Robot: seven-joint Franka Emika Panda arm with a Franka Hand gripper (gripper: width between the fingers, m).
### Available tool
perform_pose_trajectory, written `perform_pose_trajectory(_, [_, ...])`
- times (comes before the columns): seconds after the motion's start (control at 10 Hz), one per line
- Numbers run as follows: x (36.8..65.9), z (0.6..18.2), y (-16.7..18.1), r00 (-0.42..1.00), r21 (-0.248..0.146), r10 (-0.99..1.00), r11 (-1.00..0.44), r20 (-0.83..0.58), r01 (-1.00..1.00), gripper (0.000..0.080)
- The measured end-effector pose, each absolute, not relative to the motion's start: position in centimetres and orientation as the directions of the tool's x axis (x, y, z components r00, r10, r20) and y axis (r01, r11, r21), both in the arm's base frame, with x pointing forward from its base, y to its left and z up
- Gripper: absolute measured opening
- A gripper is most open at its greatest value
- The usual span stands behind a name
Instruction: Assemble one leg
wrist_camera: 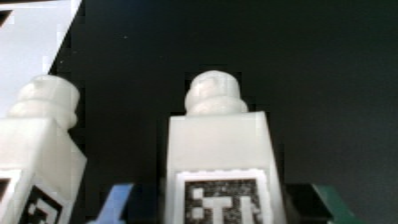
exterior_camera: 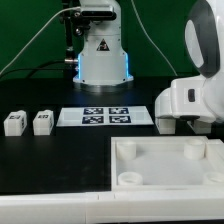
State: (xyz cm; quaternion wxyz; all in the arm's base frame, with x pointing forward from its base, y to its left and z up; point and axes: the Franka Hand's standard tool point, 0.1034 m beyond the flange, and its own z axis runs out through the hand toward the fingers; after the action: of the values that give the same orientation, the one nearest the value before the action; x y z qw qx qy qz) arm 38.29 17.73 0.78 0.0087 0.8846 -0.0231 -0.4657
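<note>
In the wrist view a white leg [wrist_camera: 222,150] with a black-and-white tag on its face stands between my fingers. My gripper [wrist_camera: 221,205] is closed on it: the blue finger [wrist_camera: 121,200] and the green finger [wrist_camera: 324,202] stand either side of this leg. A second leg [wrist_camera: 39,140] stands close beside it. In the exterior view my gripper [exterior_camera: 188,126] is low over the table at the right; the legs under it are partly hidden by the hand. Two more legs [exterior_camera: 13,122] [exterior_camera: 42,122] stand at the exterior view's left.
The large white tray-like part [exterior_camera: 150,175] with round corner holes lies at the front right, just in front of my hand. The marker board [exterior_camera: 105,116] lies in the middle. The robot base [exterior_camera: 100,55] stands behind it.
</note>
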Motion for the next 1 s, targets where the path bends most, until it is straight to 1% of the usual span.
perform_pose_trajectory(0.6, [38.3,0.8,17.7,0.565,0.037,-0.049,-0.999,-0.823,-0.033,0.0288])
perform_pose_trajectory(0.7, [38.5,0.8,17.6,0.572,0.027,-0.036,-0.999,-0.819,-0.024,0.0290])
perform_pose_trajectory(0.8, [39.2,1.6,17.2,0.596,0.009,-0.008,-1.000,-0.803,-0.002,0.0290])
perform_pose_trajectory(1.0, [40.8,4.6,16.7,0.632,-0.009,0.027,-0.999,-0.775,0.032,0.0290])
